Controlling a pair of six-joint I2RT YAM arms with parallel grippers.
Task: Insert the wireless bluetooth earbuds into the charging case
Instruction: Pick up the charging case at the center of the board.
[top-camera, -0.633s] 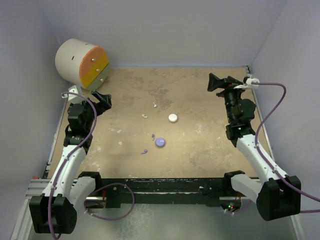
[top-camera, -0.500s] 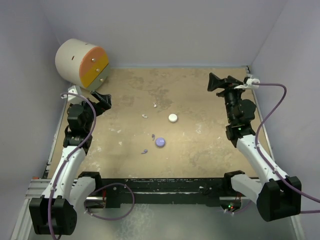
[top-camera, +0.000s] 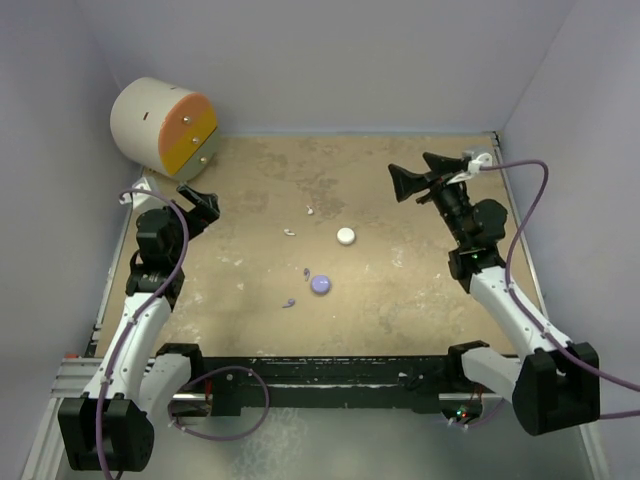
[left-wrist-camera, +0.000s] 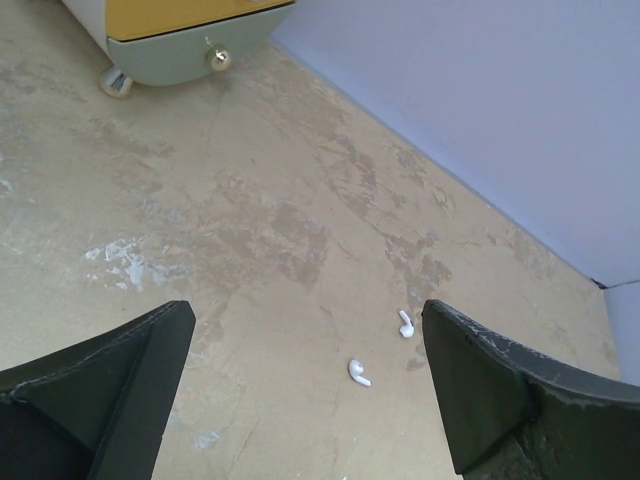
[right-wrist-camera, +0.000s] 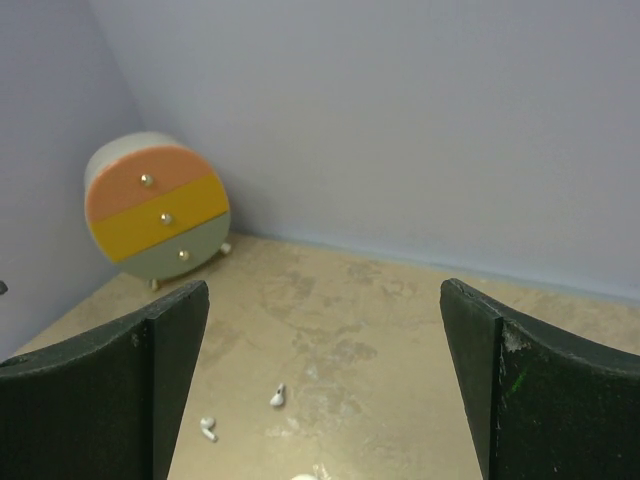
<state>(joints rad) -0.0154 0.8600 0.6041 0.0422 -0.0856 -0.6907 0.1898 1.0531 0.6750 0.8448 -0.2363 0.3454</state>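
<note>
My left gripper (top-camera: 203, 201) and right gripper (top-camera: 409, 168) gape empty. The white earbuds (top-camera: 289, 232) lie around ten o'clock from the white case (top-camera: 346, 236); lilac specks (top-camera: 289, 302), probably earbuds, sit near the lilac case (top-camera: 320, 284).

A drawer chest (top-camera: 165, 128) stands in the table's (top-camera: 420, 290) far left corner. Two cases lie near the table's middle, the far case (top-camera: 346, 236) behind and right of the near case (top-camera: 320, 284). Two far earbuds (top-camera: 289, 232) lie left of the far case, apart from it. Two near earbuds (top-camera: 289, 302) lie just left of the near case.
</note>
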